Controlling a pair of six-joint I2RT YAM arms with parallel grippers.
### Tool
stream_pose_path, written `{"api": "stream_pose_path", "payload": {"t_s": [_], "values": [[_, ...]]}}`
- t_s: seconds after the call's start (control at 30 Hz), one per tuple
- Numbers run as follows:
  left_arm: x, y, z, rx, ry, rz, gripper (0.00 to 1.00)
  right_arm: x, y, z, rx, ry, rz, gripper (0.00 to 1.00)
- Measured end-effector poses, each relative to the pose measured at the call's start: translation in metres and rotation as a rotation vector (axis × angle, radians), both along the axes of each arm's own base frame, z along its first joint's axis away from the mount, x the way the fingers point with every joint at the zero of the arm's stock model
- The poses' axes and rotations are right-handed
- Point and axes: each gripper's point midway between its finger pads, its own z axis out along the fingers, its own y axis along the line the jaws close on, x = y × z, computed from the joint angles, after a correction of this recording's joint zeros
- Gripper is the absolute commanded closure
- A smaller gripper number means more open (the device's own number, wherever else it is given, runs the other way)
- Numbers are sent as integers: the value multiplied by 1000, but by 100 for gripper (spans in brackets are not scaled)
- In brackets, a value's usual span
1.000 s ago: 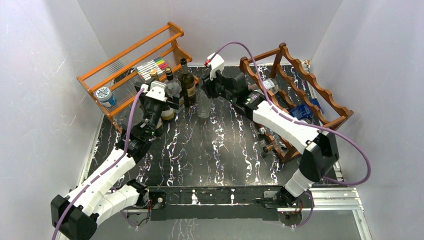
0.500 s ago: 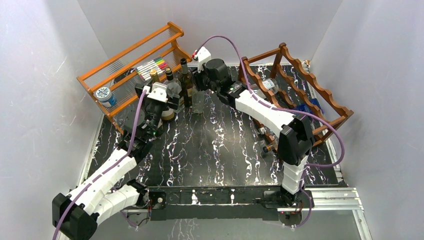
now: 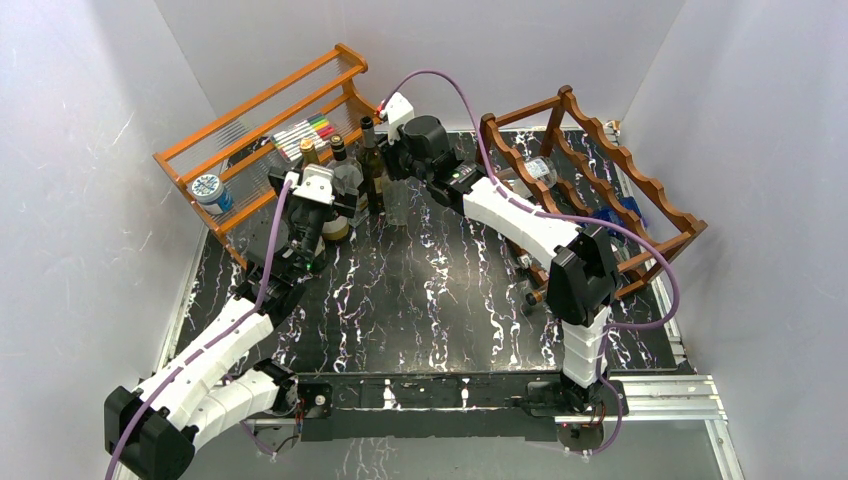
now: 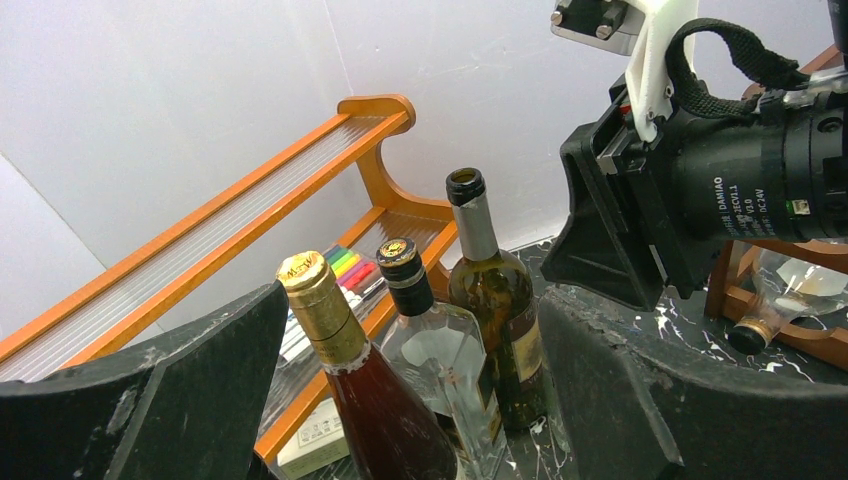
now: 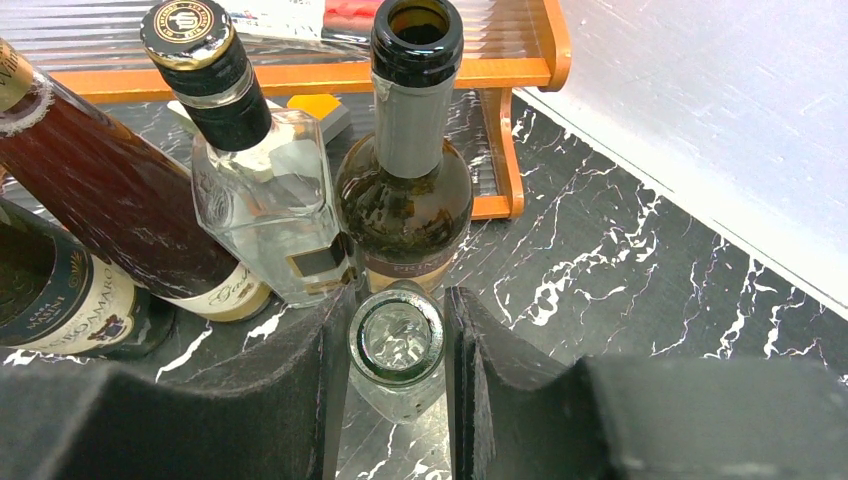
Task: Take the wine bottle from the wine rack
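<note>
Clear glass wine bottle [image 5: 396, 345] is off the dark wine rack [image 3: 600, 190], upright with the right gripper [image 5: 397, 305] clamped on its neck, just beside the green bottle [image 5: 405, 205]. Risk imo: letting go crooked would knock it into that cluster. Looks empty, no cork. Left gripper [image 4: 410, 305] hangs wide open near the orange rack [image 4: 250, 210], holding nothing

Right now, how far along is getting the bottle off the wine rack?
Done: a clear bottle is away from the wine rack, upright beside the standing bottles. In hand: the right gripper is shut on its neck; the left gripper is open and empty. Left: release it; whether it touches the table is unclear. Another bottle lies in the rack.
</note>
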Motion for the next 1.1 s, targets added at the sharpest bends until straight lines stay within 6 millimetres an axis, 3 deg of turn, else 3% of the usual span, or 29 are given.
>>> {"api": "stream_pose_path", "payload": {"t_s": [0.1,0.2,0.5,0.63,0.73,0.83,0.9,0.97,1.1], "values": [[0,1,-1,0,0,3,6,-1,1,0,-2,-2,4,35],[0,1,-5,3,6,7,6,-2,3,0,-2,-2,14,23],[0,2,-4,0,4,12,5,-15,-2,12,-19,-7,48,3],[-1,3,-3,-2,2,13,5,-35,-22,47,-35,-65,81,2],[-1,3,-3,-3,3,13,5,-63,-52,76,-81,-156,125,8],[-1,3,-3,-7,4,13,5,-96,-87,87,-178,-242,193,13],[-1,3,-3,-11,5,12,5,-115,-107,81,-260,-271,239,14],[-1,3,-3,-14,5,11,5,-134,-127,62,-372,-274,301,14],[-1,3,-3,-22,7,13,4,-162,-163,5,-595,-228,414,14]]}}
